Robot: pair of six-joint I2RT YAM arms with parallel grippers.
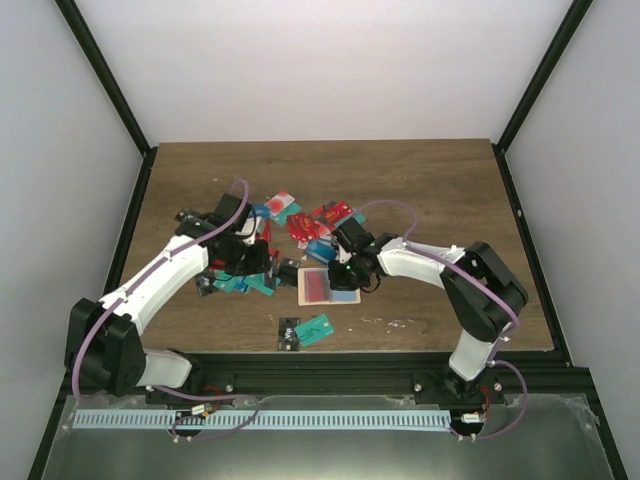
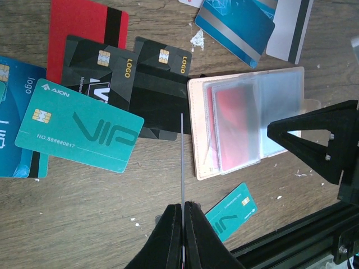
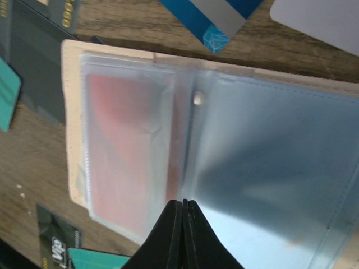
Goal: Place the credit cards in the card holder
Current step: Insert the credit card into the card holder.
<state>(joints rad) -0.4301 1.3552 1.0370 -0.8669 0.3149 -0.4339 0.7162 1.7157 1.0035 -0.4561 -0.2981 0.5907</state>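
I count one card holder (image 2: 196, 134), at least ten cards (image 2: 78, 133), overlapped past exact counting, plus my left pincer (image 2: 183, 210) and right pincer (image 3: 183, 204): two.

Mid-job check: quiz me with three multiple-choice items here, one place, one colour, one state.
1. In the left wrist view, where is the teal VIP card relative to the card holder? A inside it; B to its left, overlapping black cards; C on top of it.
2. The sleeved card in the holder is: A red; B green; C yellow.
3. The left gripper is: A wide open; B shut on nothing; C shut on a thin card.
Key: B, it lies beside the holder; A, red shows through the clear plastic; C, the card's edge sticks out of the closed gripper.
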